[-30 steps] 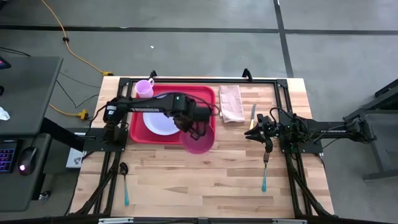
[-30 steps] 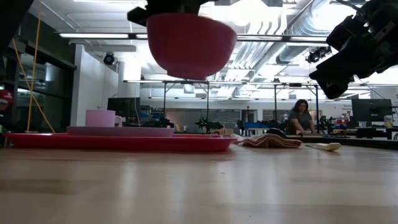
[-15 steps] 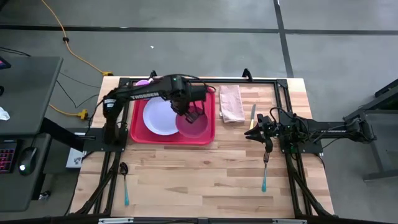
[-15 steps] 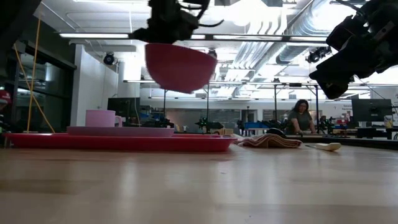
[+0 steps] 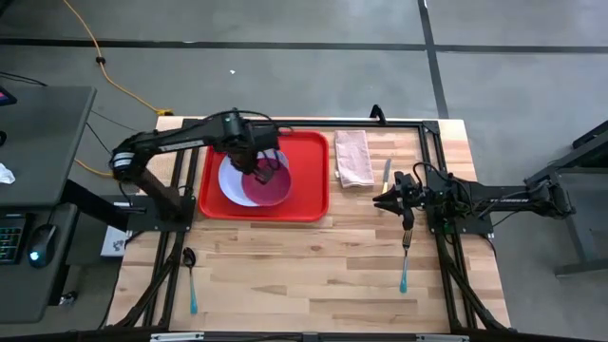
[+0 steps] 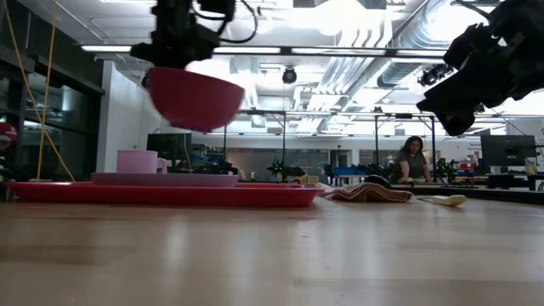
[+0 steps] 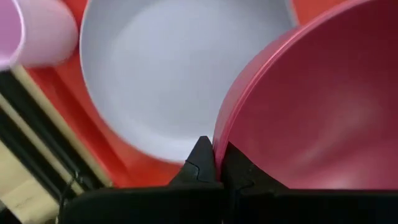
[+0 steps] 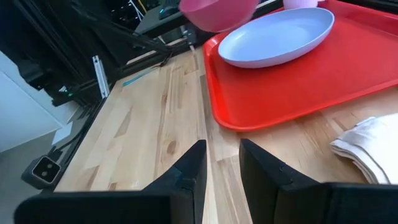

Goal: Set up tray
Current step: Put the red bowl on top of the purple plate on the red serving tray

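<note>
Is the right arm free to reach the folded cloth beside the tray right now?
Probably yes. The right gripper is empty, fingers apart, close beside the cloth, with only a knife lying between them. The left gripper is busy over the tray.

My two arms [image 5: 180, 142] are matte black, jointed, with thin black cables looping by each wrist.

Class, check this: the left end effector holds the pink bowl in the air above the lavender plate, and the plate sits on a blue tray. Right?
Not quite. The large flat red plastic tray is red, not blue, as the high view shows. The rest stands: the left end effector holds the round pink bowl above the round lavender plate.
</note>
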Robot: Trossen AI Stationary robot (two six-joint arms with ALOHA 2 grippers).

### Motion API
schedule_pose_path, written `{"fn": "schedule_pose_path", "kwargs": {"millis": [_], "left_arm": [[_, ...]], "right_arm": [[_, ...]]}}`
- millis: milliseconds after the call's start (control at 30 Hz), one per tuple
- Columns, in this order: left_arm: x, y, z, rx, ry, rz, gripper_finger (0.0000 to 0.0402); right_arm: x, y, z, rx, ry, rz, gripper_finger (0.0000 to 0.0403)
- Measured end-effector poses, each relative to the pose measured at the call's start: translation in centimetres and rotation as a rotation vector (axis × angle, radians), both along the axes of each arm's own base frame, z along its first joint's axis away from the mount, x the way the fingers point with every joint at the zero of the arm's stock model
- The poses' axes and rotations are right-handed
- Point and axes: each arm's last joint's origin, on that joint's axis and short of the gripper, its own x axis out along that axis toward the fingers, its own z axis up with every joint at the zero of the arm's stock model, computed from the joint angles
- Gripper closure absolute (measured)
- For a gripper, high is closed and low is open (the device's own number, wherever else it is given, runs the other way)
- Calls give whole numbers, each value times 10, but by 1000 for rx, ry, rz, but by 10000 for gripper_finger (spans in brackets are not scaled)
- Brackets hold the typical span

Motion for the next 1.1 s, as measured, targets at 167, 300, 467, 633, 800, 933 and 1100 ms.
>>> {"fn": "schedule_pose_path", "kwargs": {"millis": [167,300,467,633,800,933,1100], "left_arm": [[-25,4,-10,6,-19,52,387],[-41,13,-19,-7,-42,96,387],[-55,29,-33,-24,-66,118,387],[-61,45,-49,-33,-95,127,387],[-67,58,-58,-25,-123,141,387],[-73,64,-63,-30,-106,153,387],[-79,68,-71,-50,-103,168,387]], "right_arm": [[0,0,0,3,1,-2,329],[0,0,0,2,1,-4,329],[0,0,0,-3,1,-4,329],[0,0,0,-4,1,-4,329],[0,0,0,2,1,-5,329],[0,0,0,1,1,-9,329],[0,-2,0,-3,3,-58,329]]}}
